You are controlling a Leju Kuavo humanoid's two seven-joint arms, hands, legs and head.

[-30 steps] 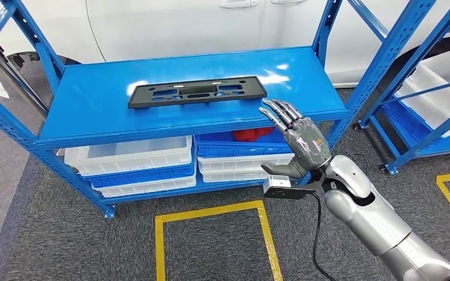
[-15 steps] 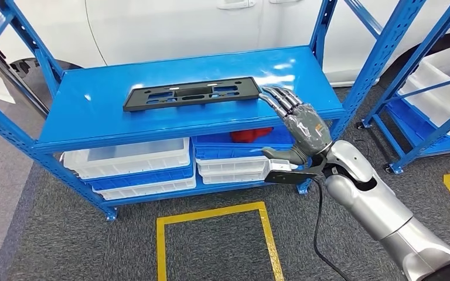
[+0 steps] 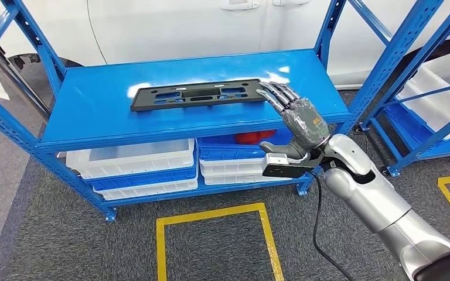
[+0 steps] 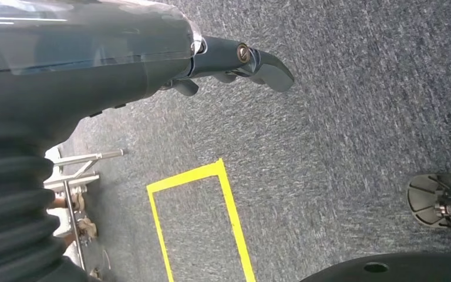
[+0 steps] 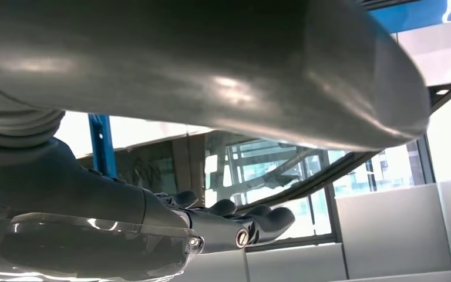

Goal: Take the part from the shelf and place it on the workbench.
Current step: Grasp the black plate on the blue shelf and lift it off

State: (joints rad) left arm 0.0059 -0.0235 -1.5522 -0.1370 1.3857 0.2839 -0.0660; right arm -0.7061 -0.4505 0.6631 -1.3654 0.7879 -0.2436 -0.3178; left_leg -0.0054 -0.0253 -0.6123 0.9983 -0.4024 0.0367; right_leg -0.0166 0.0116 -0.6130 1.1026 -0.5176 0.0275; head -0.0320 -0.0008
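Right hand: our right hand (image 3: pixel 300 120) reaches over the shelf's (image 3: pixel 94 117) front edge, fingers spread and holding nothing, fingertips (image 3: pixel 266 92) at the part's right end (contact unclear).
Part: the flat black part (image 3: pixel 198 94) lies on the blue shelf top.
Left hand: our left hand (image 4: pixel 152 64) hangs above grey carpet (image 4: pixel 358 88); it is open and holds nothing.

The shelf (image 3: pixel 94 111) is glossy blue painted metal; the part (image 3: pixel 198 94) looks matt black plastic; bins (image 3: pixel 132 158) are translucent white plastic; the floor (image 3: pixel 47 246) is rough grey carpet.
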